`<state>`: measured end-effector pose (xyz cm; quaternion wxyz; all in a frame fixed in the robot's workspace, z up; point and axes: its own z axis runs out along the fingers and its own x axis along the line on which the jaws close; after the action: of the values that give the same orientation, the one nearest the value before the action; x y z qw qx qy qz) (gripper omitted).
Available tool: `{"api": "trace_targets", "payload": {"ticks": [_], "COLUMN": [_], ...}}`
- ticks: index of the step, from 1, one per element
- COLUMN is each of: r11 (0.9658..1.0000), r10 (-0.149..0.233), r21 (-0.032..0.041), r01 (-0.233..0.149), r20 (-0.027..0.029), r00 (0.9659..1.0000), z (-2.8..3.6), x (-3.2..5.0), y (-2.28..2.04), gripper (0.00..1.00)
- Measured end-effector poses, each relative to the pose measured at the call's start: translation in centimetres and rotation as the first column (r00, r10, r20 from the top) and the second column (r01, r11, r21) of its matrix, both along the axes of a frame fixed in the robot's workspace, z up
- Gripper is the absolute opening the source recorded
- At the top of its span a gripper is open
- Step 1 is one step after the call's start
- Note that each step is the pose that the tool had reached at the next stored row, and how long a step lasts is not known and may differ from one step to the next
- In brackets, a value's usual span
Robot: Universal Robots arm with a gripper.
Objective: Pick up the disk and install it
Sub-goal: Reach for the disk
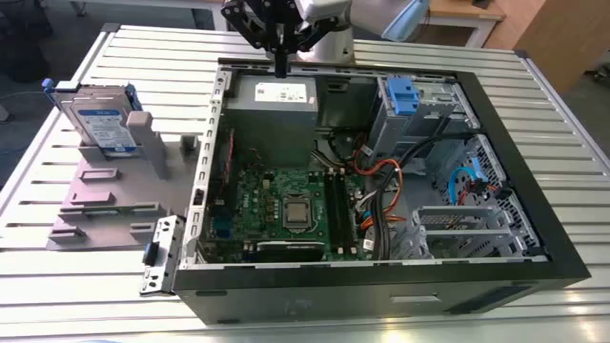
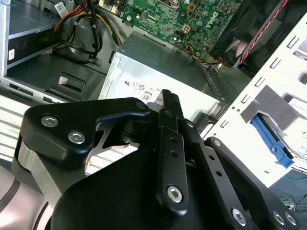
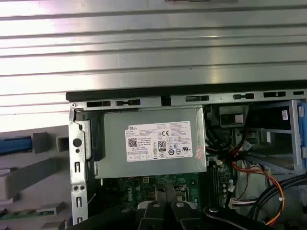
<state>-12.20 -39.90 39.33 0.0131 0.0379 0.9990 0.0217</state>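
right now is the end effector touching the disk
Apart. The exterior view shows the end effector over the case, the disk standing in a grey holder beside it.

Silver-grey arm (image 1: pixel 324 13) carrying an all-black linkage gripper (image 1: pixel 281 70).
Exterior view: rounded silver-grey arm housing with a pale blue joint cap (image 1: pixel 408 18). Second wrist view: the gripper is matte black, with angular bar links, rounded knuckle blocks and narrow flat fingers (image 2: pixel 168 103). Silver socket-head screws (image 2: pixel 173 193) sit at the pivots. A grey metal collar (image 2: pixel 29 160) sits behind the black body.
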Motion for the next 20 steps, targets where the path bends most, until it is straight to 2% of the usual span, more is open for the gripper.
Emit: {"api": "trace_targets", "payload": {"ticks": [17,18,19,20], "r11": [1.0,1.0,1.0,1.0], "r10": [0.0,0.0,0.0,0.0], "r21": [0.0,0.0,-0.0001,0.0], "r01": [0.0,0.0,0.0,0.0], "r20": [0.0,-0.0001,-0.0001,-0.0001], "r00": [1.0,1.0,1.0,1.0], "z": [-0.03,-0.3,-0.35,-0.36], "x": [-0.3,-0.55,-1.21,-1.22], "y": [0.0,0.0,0.0,0.0], "gripper": [0.11,0.11,0.11,0.11]}}
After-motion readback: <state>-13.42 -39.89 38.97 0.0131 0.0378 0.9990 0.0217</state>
